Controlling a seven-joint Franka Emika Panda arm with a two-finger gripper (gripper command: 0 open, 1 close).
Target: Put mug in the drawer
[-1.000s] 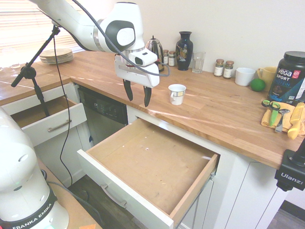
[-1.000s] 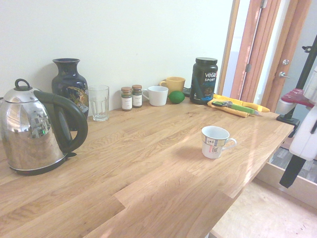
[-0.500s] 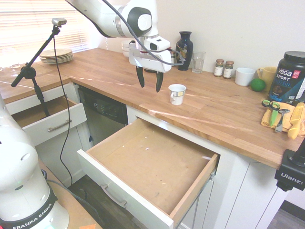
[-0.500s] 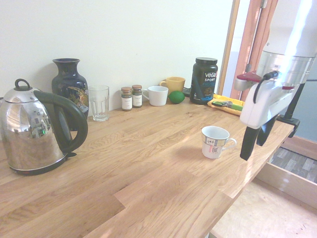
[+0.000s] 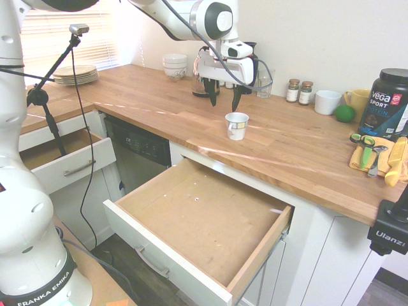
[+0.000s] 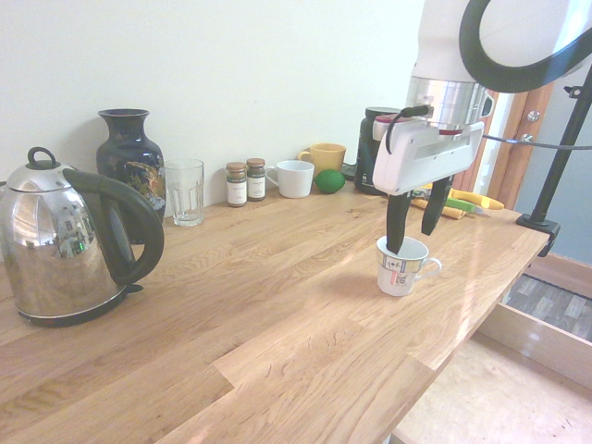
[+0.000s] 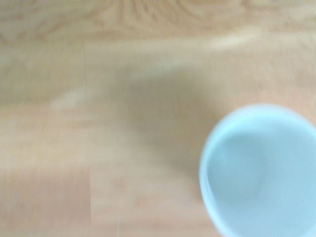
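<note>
1. White two-finger gripper with black fingers [image 5: 224,107] pointing down over the wooden counter, fingers spread wide apart with nothing held between them; its tips are above the mug's rim, not touching it
2. Small white mug with a patterned band and a small handle [image 6: 396,274], upright on the counter below the gripper, its handle turned toward the counter's front edge; the blurred wrist view looks into its pale interior
3. Light-brown wood-plank counter [image 5: 280,143] under the mug, crossed by thin streaks of light
4. Large white-fronted drawer with a silver bar handle and bare light-wood interior [image 5: 204,210], pulled out below the counter's front edge; the mug is outside it
5. Shiny metal kettle with a black handle [image 6: 60,245], dark-blue patterned vase [image 6: 131,157] and clear ribbed glass [image 6: 186,194] near the wall
6. Two small glass jars with brown lids [image 6: 246,181], a wider plain white mug [image 6: 292,178], a green round object [image 6: 329,181] and a yellow mug [image 6: 326,157] farther along
7. Black lidded tub [image 5: 384,105] beyond these, near a yellow cloth [image 5: 376,156] bearing utensils
</note>
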